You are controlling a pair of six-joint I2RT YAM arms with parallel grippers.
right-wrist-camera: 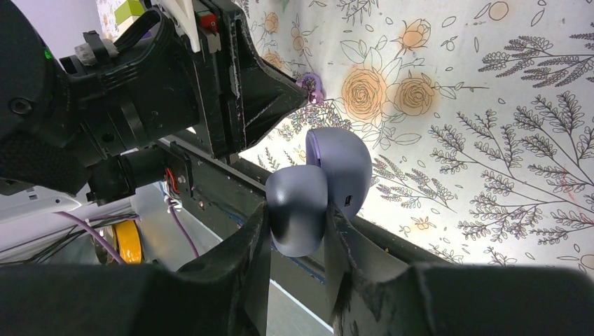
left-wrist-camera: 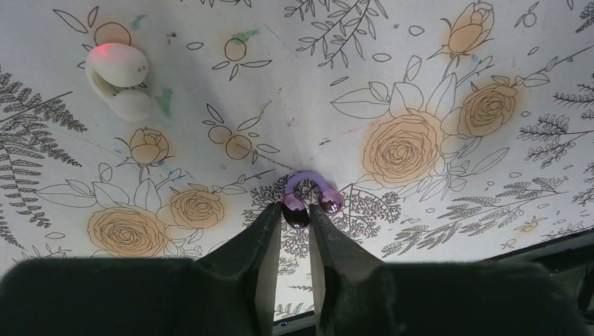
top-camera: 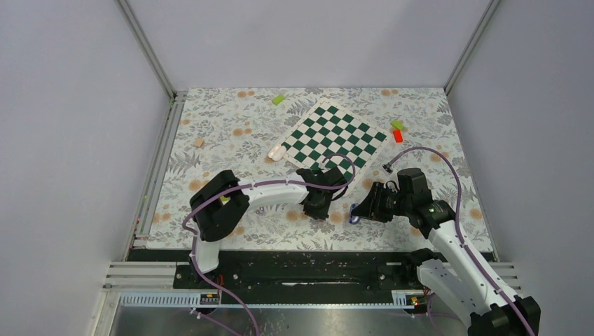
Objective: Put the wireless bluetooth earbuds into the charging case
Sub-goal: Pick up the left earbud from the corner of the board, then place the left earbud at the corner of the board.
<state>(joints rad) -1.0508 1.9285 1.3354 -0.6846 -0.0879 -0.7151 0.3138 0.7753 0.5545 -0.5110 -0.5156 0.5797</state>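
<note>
While near table edge (top-camera: 280, 247), case (right-wrist-camera: 301, 210) aloft.

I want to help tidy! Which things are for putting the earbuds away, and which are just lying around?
For the job: purple earbud, white earbud, open purple-grey case; maybe the white oval thing (too small to tell).
Lying about: chessboard, tan block, green block, second green block, red block.

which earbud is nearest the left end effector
The glossy purple C-shaped earbud, one bulb between the fingers of the left end effector; the white plastic earbud lies apart.
</note>
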